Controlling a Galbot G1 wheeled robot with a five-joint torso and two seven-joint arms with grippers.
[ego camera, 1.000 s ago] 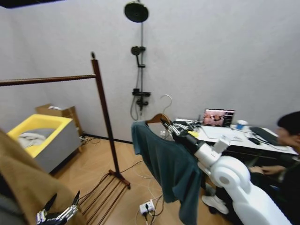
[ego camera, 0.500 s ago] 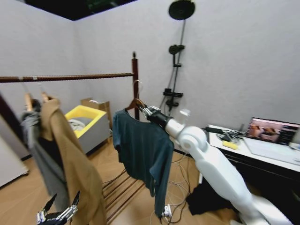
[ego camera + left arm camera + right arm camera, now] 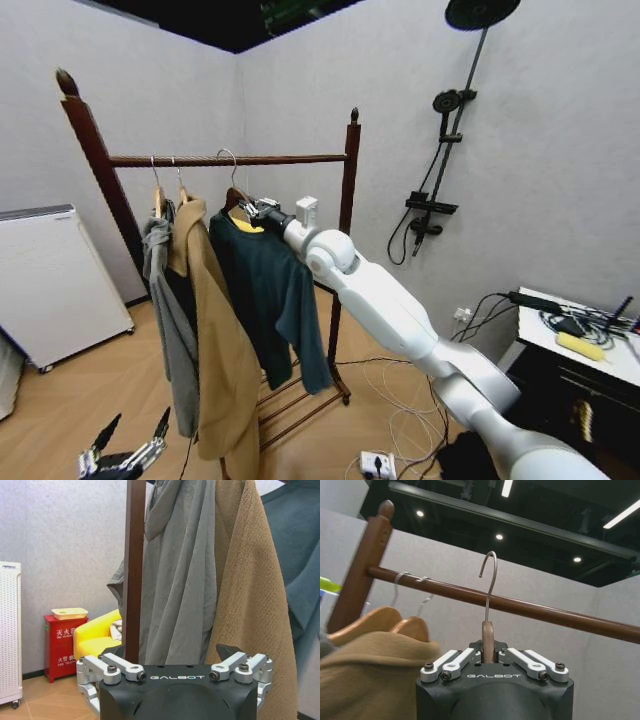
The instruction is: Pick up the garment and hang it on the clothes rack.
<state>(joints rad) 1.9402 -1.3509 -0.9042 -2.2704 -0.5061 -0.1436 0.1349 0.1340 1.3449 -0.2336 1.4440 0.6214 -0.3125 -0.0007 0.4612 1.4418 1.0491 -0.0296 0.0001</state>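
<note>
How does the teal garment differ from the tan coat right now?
The garment is teal and shorter; the tan coat hangs longer. The garment's hanger is clamped in the right gripper, its hook not clearly over the rail; the coat's hook rests on it. Both are on wooden hangers.

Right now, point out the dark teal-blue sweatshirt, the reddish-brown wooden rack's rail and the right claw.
Dark teal-blue sweatshirt (image 3: pixel 262 290), head view, chest.
Reddish-brown wooden rack's rail (image 3: pixel 290 159), head view, bare stretch.
Right claw (image 3: pixel 488 656), right wrist view, at hanger neck.

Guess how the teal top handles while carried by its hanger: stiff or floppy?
Probably floppy: the garment drapes in loose folds, sleeve dangling. Likely to swing, since the right gripper pinches only the wooden hanger at its neck. Seems light.
</note>
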